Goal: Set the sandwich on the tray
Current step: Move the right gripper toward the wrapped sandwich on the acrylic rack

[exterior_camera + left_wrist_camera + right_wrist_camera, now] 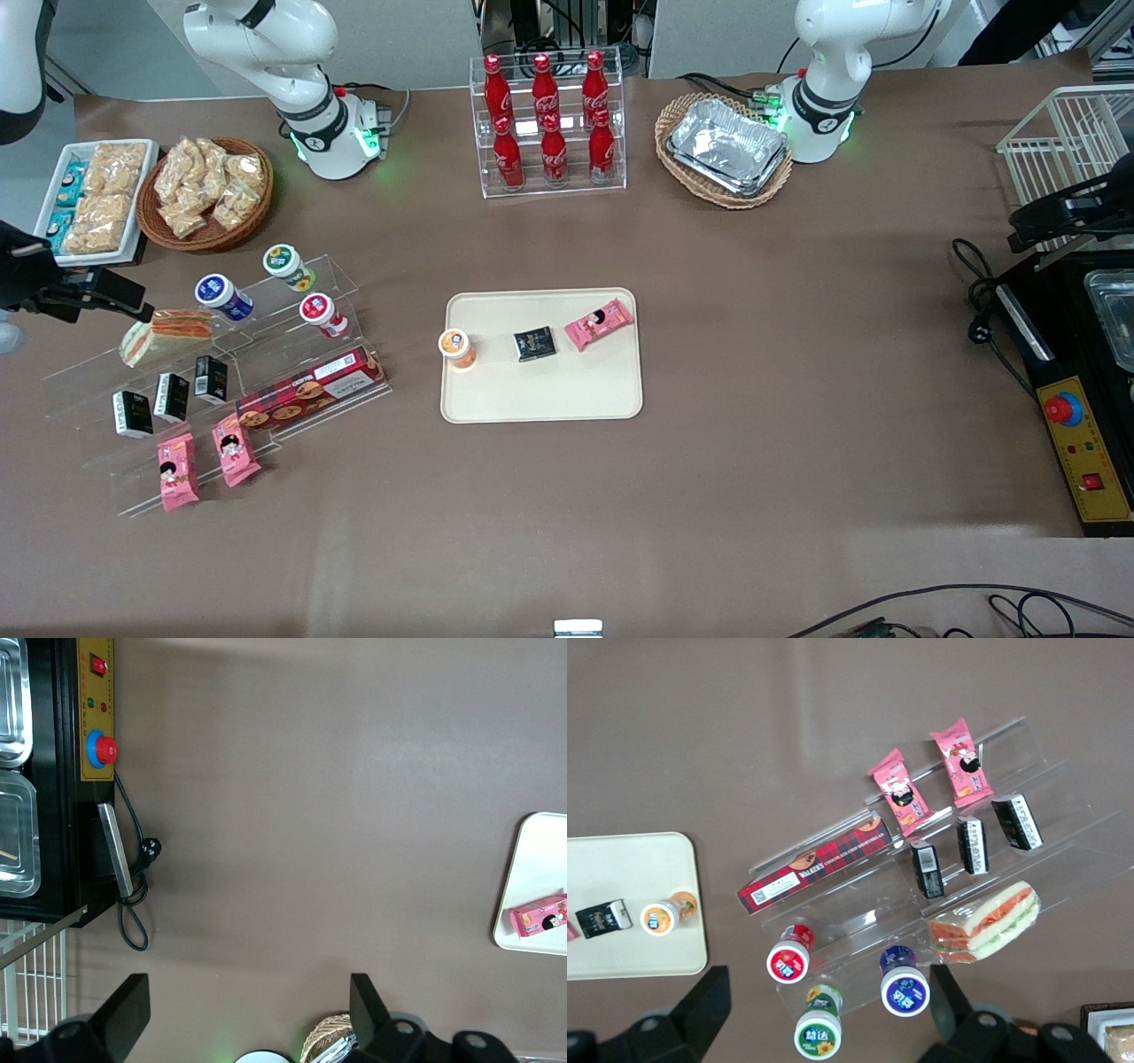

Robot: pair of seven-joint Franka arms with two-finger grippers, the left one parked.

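Note:
The sandwich [165, 335], a clear-wrapped wedge with red, orange and green layers, lies on the upper step of a clear acrylic shelf [266, 354] toward the working arm's end of the table. It also shows in the right wrist view [983, 923]. The cream-beige tray [540, 394] lies at the table's middle, also in the right wrist view [620, 868], and holds an orange-lidded cup [457, 346], a black packet [535, 344] and a pink packet [599, 323]. My gripper [120, 297] hangs open and empty above the shelf's end, beside the sandwich; its fingers [700, 1010] stand wide apart.
The shelf also carries three small bottles [224, 296], black packets [171, 396], pink snack packets [178, 472] and a red biscuit box [310, 388]. A white snack tray [93, 199], a wicker snack basket [208, 190], a cola rack [549, 124] and a foil-tray basket [725, 149] stand farther back.

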